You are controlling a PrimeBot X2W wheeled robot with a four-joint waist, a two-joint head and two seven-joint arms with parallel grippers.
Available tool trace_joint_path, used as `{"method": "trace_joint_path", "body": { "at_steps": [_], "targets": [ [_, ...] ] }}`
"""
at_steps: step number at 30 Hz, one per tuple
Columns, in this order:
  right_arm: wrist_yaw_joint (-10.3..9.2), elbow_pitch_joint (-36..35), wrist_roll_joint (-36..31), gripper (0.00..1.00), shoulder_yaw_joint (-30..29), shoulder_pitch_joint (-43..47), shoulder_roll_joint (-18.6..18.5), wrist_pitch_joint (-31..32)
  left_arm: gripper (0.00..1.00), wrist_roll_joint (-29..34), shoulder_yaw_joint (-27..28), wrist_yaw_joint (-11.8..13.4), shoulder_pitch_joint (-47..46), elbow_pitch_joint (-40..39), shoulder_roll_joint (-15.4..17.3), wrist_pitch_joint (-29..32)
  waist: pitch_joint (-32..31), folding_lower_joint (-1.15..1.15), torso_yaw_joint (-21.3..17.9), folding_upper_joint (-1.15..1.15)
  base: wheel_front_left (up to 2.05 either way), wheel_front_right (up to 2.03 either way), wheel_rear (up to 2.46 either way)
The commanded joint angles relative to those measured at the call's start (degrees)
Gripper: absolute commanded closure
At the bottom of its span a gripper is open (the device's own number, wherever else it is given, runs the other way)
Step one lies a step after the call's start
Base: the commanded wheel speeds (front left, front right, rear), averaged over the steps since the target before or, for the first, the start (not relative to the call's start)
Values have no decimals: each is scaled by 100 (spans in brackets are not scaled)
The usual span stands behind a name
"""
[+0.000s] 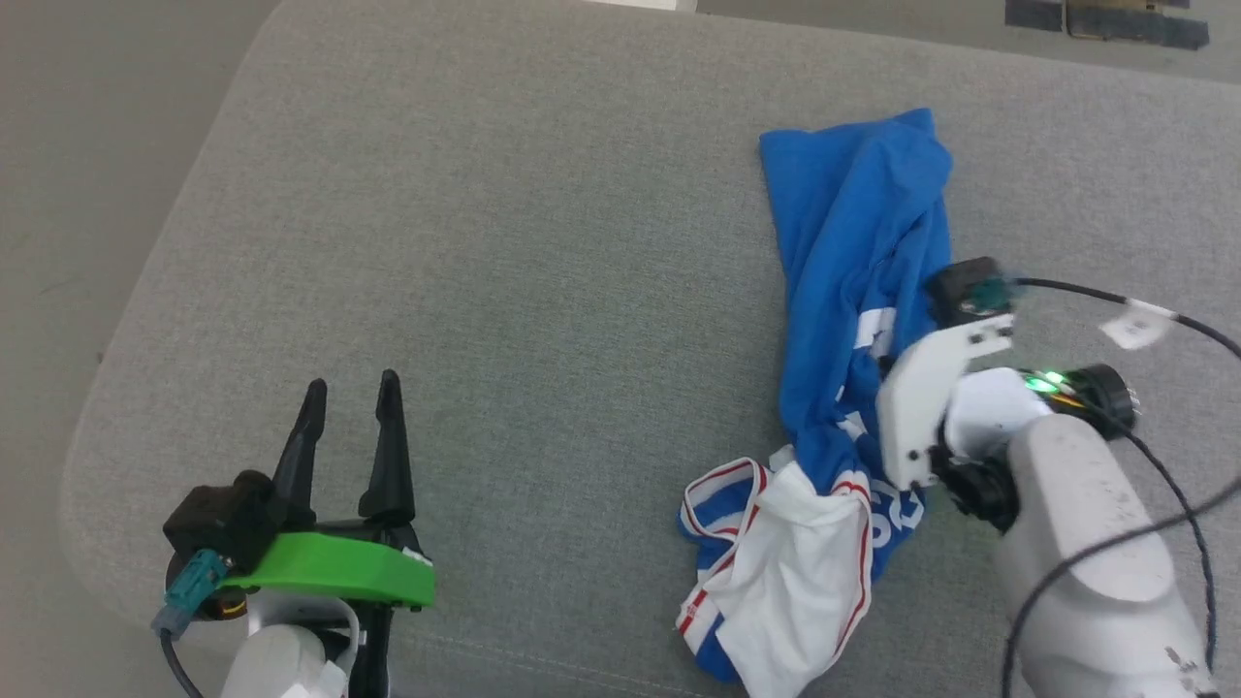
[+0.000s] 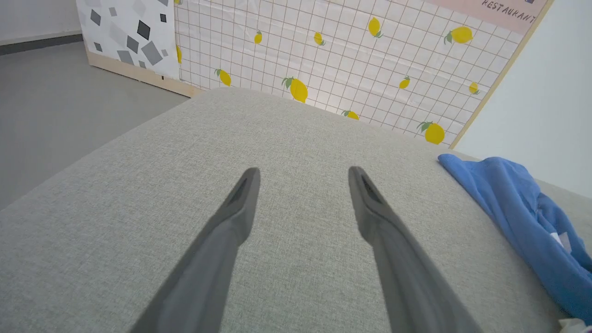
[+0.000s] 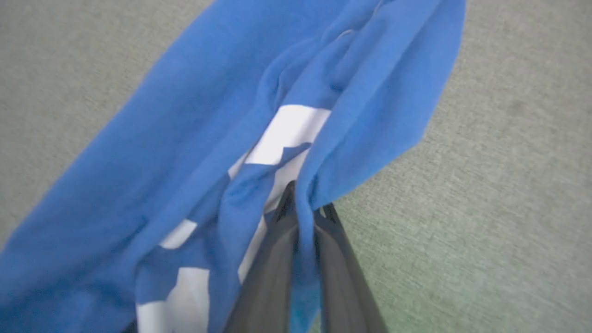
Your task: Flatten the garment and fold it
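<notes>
The garment [image 1: 853, 291], a royal-blue jersey with white sleeves and red-and-white trim, lies bunched in a long heap on the right of the grey cushion [image 1: 504, 252]. My right gripper [image 3: 303, 210] is shut on a fold of its blue cloth, which runs pinched between the two dark fingers [image 3: 273, 259]. In the head view the right wrist [image 1: 931, 407] sits over the garment's right edge, fingers hidden. My left gripper [image 1: 351, 393] stands open at the lower left, far from the garment, with nothing between its fingers [image 2: 236, 208]. The garment's blue edge [image 2: 518, 203] shows right of them.
The cushion's rounded left and near edges drop to grey floor [image 1: 68, 174]. A lemon-patterned panel [image 2: 351, 60] stands beyond the cushion's far side. A black cable [image 1: 1086, 291] loops off my right wrist.
</notes>
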Motion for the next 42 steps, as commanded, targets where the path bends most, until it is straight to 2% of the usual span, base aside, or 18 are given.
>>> {"method": "trace_joint_path", "body": {
  "at_steps": [1,5,6,8,9,10,16,20,27,33,36,42],
  "targets": [
    [-10,-104,36,100,-256,197,-32,-106,0,36,-2,-40,-85,25,-39,-26,-173,0,-118,0,0,0,0],
    [-10,-684,-144,100,-1127,597,-32,-256,0,39,-48,-73,-48,87,-61,-26,-391,0,-239,0,0,0,0],
    [-10,-1024,-185,100,-1610,1008,-32,-145,0,37,-100,-87,-8,133,-71,-26,-516,0,-315,0,0,0,0],
    [-10,-1167,-167,100,-1852,1263,-32,-74,0,36,-106,-93,23,164,-75,-26,-590,0,-367,0,0,0,0],
    [-10,-1214,-97,90,-1886,1374,-32,-62,0,30,-112,-96,45,181,-76,-26,-624,0,-395,0,0,0,0],
    [-10,-1250,16,0,-1889,1433,-32,-95,0,18,-116,-99,62,193,-77,-26,-644,0,-418,0,0,0,0],
    [-10,-1611,713,0,-2057,1667,-32,-1126,0,-64,-235,-122,105,315,-81,-26,-819,0,-527,0,0,0,0],
    [-10,-1786,833,0,-2442,1917,-32,-1720,0,-257,-618,-140,-52,395,-82,22,-906,0,-590,0,0,0,0],
    [-10,-1857,871,0,-2822,2353,-32,-1825,0,-1024,-2592,-152,-1151,285,34,1075,-895,0,-757,0,0,0,0],
    [-10,-1784,970,0,-2764,2386,-32,-1833,0,-2200,-4368,-153,-2172,378,332,2686,-731,0,-1053,0,0,0,0],
    [-10,-1723,1005,0,-2735,2365,-32,-1886,0,-2834,-4914,-153,-2438,430,457,3324,-647,0,-1223,0,0,0,0],
    [-10,-1606,1065,0,-2712,2347,-32,-2001,0,-3213,-5503,-153,-2796,675,632,3452,-475,0,-1456,0,0,0,0]
  ]
}}
